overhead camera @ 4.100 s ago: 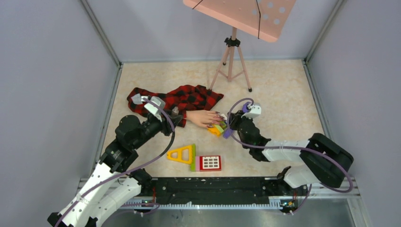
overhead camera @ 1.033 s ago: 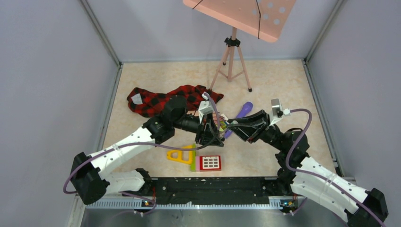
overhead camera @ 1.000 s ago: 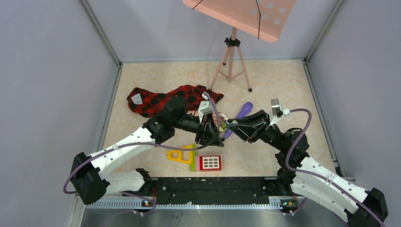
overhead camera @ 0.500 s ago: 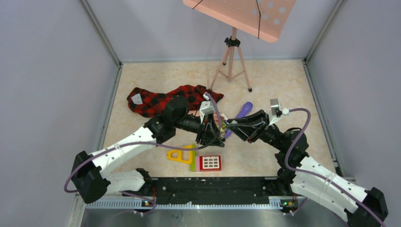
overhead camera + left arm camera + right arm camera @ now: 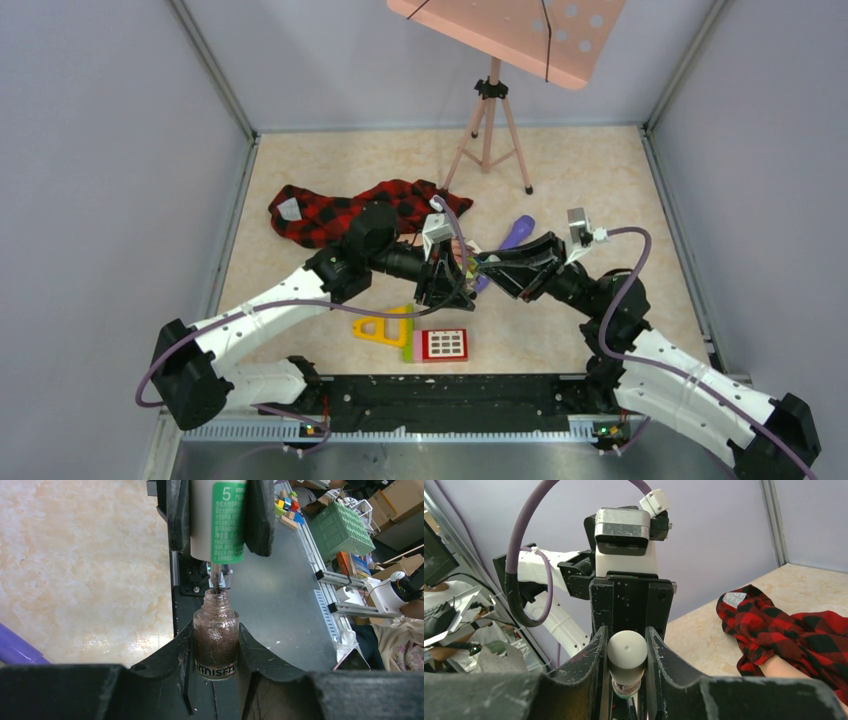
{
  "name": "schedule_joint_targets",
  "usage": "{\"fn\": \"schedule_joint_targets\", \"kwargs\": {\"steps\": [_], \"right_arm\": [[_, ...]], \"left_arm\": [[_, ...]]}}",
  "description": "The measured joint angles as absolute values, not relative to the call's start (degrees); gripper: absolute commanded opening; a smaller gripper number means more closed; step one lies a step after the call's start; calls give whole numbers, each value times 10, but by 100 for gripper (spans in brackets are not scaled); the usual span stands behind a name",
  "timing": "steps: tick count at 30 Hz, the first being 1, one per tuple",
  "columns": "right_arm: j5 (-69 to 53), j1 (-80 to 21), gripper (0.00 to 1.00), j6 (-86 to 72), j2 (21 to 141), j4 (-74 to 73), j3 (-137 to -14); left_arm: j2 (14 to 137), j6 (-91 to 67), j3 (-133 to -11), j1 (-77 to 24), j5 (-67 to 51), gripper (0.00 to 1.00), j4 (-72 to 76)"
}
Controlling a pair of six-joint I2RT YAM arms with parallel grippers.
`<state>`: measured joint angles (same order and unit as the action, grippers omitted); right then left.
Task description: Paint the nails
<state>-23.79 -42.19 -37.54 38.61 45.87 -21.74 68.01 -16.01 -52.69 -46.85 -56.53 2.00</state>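
Pinching the glitter polish bottle (image 5: 216,645) in left gripper (image 5: 216,630), brush cap (image 5: 218,525) in right gripper (image 5: 626,636) — risks snagging bristles (image 5: 218,582) on the neck (image 5: 217,597), tipping polish, with any crooked lift.

The nails were mostly hidden from every view; the flesh-coloured mannequin hand (image 5: 775,670) (only its wrist and some fingers showed) emerged from the red-and-black plaid sleeve (image 5: 322,214).
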Motion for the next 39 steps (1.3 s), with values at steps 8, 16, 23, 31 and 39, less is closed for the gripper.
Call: {"fn": "schedule_joint_targets", "kwargs": {"steps": [8, 16, 23, 31, 39], "right_arm": [[-245, -422, 0, -376, 400, 459, -217], [-256, -422, 0, -376, 404, 465, -217], [-261, -422, 0, -377, 410, 475, -217], [-269, -422, 0, -381, 429, 484, -217], [-276, -422, 0, -387, 442, 493, -217]], "left_arm": [[680, -160, -526, -469, -562, 0, 20], [673, -160, -519, -469, -547, 0, 20], [661, -159, -517, -469, -536, 0, 22], [658, -160, -512, -469, -531, 0, 22], [658, -160, -512, -469, -526, 0, 23]]}}
